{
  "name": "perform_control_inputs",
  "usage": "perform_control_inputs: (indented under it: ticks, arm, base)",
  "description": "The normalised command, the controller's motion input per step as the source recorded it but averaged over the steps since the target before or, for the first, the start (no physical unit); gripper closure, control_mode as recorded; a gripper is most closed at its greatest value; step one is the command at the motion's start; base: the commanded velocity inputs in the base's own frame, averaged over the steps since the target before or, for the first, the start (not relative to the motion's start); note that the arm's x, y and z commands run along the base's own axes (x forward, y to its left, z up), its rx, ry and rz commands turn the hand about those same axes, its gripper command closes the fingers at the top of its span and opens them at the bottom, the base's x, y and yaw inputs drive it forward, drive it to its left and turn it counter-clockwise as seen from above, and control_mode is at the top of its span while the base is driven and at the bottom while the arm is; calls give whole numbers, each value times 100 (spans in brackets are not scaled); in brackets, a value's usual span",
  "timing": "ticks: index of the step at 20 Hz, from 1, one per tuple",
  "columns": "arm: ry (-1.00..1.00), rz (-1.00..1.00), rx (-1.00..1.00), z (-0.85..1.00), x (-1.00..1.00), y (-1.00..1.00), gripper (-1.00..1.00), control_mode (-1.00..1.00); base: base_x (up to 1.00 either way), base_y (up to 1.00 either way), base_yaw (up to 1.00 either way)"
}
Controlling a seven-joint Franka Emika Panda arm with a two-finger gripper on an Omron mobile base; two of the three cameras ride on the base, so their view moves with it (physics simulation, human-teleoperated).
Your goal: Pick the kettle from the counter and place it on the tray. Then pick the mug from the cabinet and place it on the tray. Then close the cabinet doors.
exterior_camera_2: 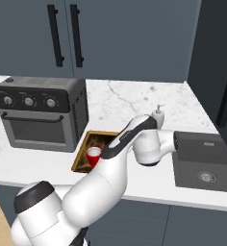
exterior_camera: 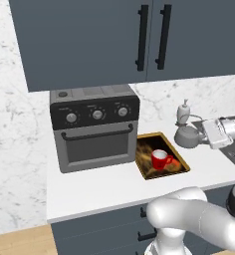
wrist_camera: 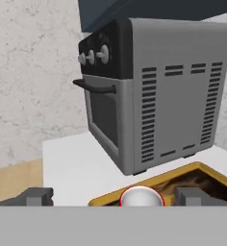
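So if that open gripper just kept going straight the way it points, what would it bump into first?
Probably the red mug on the tray, low between its tips; the gripper looks over it at the toaster oven beyond. Depth is hard to judge.

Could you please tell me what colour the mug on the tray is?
The mug is bright red with a white inside, clearest in the left base view.
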Motion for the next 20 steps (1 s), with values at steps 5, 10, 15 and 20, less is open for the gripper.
perform_control_inputs:
  ticks: [5,10,15,20]
  arm:
    - [0,-13,0,20,25,-40,-100,-100]
    - [0,-15,0,6,35,-39,-100,-100]
    - [-5,-12,0,13,29,-41,-100,-100]
    - [-10,-6,0,11,14,-47,-100,-100]
  base:
    - [0,0,0]
    - [0,0,0]
    - [0,0,0]
    - [0,0,0]
